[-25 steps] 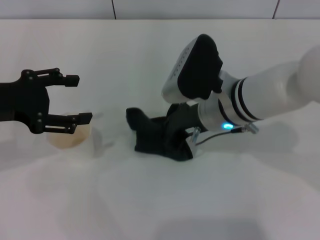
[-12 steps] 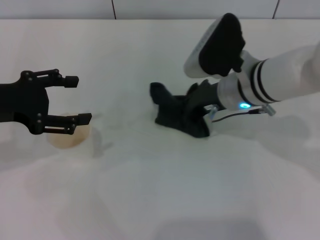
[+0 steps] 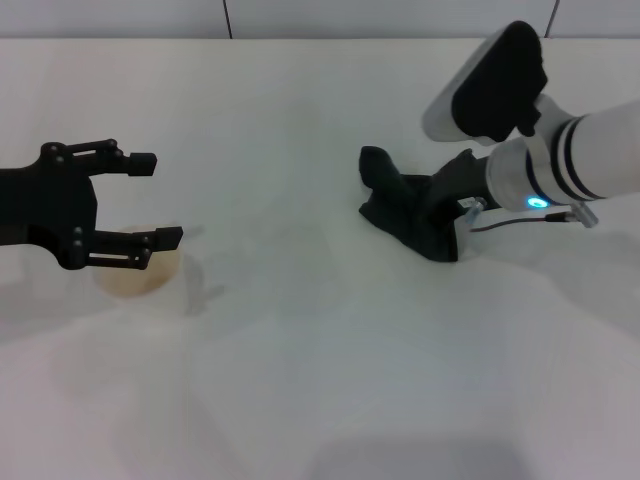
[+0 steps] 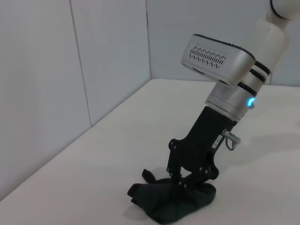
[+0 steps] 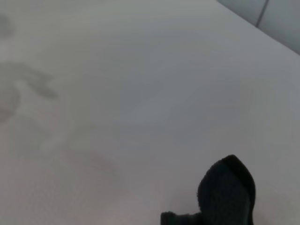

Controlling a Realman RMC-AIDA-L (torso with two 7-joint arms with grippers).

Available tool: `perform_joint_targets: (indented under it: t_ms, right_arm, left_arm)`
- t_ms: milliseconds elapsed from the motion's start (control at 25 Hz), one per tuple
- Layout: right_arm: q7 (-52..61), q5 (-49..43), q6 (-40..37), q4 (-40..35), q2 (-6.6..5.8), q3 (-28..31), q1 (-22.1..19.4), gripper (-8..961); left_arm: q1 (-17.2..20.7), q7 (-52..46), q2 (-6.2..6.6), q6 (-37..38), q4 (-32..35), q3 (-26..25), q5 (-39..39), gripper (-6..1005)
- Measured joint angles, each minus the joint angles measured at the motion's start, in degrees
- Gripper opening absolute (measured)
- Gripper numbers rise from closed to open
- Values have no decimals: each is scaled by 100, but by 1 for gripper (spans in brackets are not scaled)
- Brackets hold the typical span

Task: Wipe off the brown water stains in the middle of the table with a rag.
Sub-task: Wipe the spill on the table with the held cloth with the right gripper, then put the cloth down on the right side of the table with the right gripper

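The dark green-black rag (image 3: 400, 208) lies bunched on the white table (image 3: 320, 380), right of the middle. My right gripper (image 3: 434, 222) reaches down from the right and is shut on it, fingertips buried in the cloth. The left wrist view shows that gripper (image 4: 189, 181) pinching the top of the rag (image 4: 174, 204) against the tabletop. One lobe of the rag (image 5: 228, 191) shows in the right wrist view. No brown water stains show in any view. My left gripper (image 3: 155, 198) hovers open at the far left, nothing between its fingers.
A clear cup (image 3: 135, 276) with a pale orange tint stands under the left gripper's near finger. A grey wall (image 4: 108, 56) runs along the table's far edge.
My right gripper has dragged the rag to the right across the table and a little farther back. The left arm and the cup have not moved.
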Motion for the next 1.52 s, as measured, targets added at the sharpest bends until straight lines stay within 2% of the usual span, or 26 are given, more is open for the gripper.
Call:
perform_joint_targets:
  t_ms: [240,320,440,1160,1360,1520]
  right_arm:
    - [-11,-3,-64,-325,-7,83,-334,77]
    - [-8,-2,-135,-621,7,-2,-528,77]
    - [18,17,-185,-779,20,-138,-600,77]
    - [333,376,-666,-1479,41,-1201,-695,76]
    - [326,506,-821,-1599,24,-1227,-707,76]
    - [266,498,-887,-1613,-6,-947,-765,76]
  left_arm:
    - [6,-2,-5,-7,0,0,0,880]
    - [8,-3,-6,-9,0,0,0,880]
    - [8,-3,-7,-12,0,0,0,880]
    - [1,4,-7,-34,3,0,0,880]
    - [7,26,-6,-34,8,0,-1,880]
    - [9,40,-6,-33,9,0,-1,880]
